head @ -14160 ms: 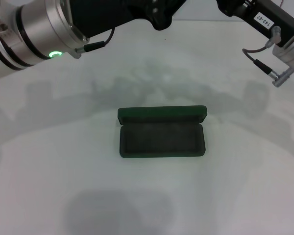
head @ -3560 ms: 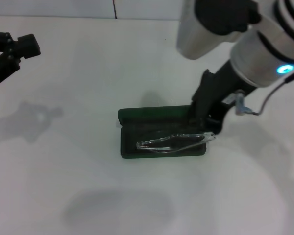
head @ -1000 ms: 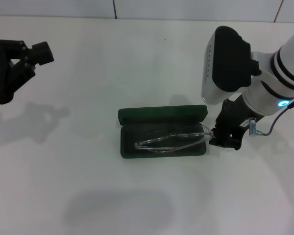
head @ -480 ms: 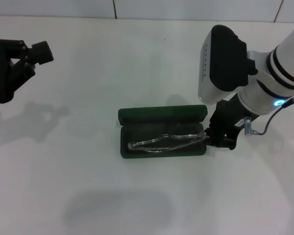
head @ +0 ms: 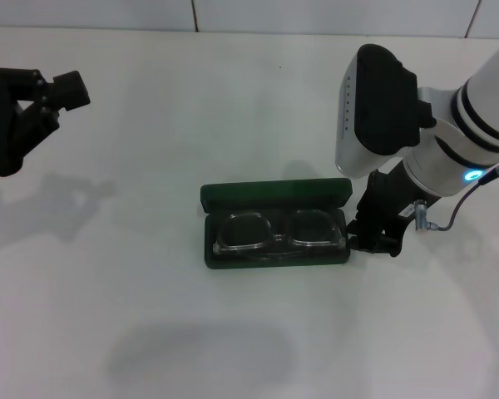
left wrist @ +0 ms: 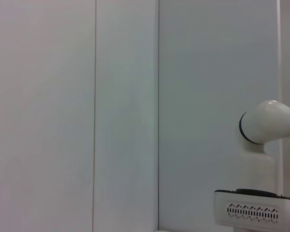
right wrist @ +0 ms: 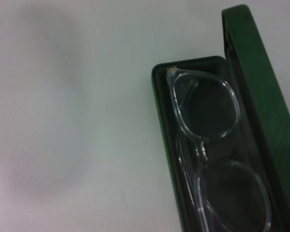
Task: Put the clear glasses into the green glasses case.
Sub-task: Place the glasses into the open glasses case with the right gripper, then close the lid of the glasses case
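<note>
The clear glasses (head: 274, 233) lie flat inside the green glasses case (head: 274, 194), lenses facing up and spanning nearly its whole width. The case stands open at the table's middle, its lid upright behind. My right gripper (head: 373, 238) sits low beside the case's right end, close to the glasses' right corner. The right wrist view looks down on the clear glasses (right wrist: 208, 145) in the dark tray, with the green glasses case lid (right wrist: 253, 82) alongside. My left gripper (head: 43, 125) hangs closed and empty above the table's far left.
A plain white table (head: 233, 332) surrounds the case. A tiled wall (head: 233, 12) runs along the back edge. The left wrist view shows only wall panels (left wrist: 87, 116) and part of the white right arm (left wrist: 268, 128).
The glasses, tilted with one end up on the case's right rim, have dropped flat into the tray. The right gripper came down to the case. The left arm has moved lower.
</note>
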Motion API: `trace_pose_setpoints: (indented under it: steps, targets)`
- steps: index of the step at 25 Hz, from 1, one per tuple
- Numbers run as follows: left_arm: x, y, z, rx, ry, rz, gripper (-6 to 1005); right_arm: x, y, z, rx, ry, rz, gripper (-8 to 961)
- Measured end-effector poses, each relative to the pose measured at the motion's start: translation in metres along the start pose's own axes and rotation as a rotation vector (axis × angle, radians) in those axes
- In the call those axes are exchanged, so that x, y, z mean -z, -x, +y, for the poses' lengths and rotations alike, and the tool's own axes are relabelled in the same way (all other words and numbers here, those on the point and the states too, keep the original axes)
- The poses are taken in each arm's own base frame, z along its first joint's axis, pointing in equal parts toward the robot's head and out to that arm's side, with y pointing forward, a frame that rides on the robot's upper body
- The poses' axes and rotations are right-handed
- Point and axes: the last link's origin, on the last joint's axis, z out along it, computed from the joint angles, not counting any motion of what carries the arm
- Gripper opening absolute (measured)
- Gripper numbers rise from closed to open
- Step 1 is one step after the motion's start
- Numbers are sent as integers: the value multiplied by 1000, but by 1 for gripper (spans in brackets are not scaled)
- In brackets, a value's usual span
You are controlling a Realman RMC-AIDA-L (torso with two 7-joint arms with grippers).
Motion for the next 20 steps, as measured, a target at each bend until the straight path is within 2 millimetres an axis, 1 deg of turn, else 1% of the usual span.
trace_pose_setpoints:
  steps: [5, 10, 13, 15, 19, 20]
  targets:
    - [1, 0, 0, 2, -1, -2, 27, 4, 1, 4, -6, 8, -2, 160]
    - [4, -2, -2, 3, -20, 8, 28, 18, 2, 13, -22, 1, -28, 160]
    - [5, -4, -4, 8, -30, 17, 28, 37, -2, 16, -40, -37, -71, 160]
    - [5, -6, -6, 12, -34, 24, 28, 59, -9, 14, -73, -70, -123, 159]
    - [9, -13, -12, 13, -64, 34, 28, 111, -23, 3, -159, -150, -288, 159]
    - [10, -15, -13, 16, -69, 32, 27, 120, -28, 0, -181, -166, -320, 163]
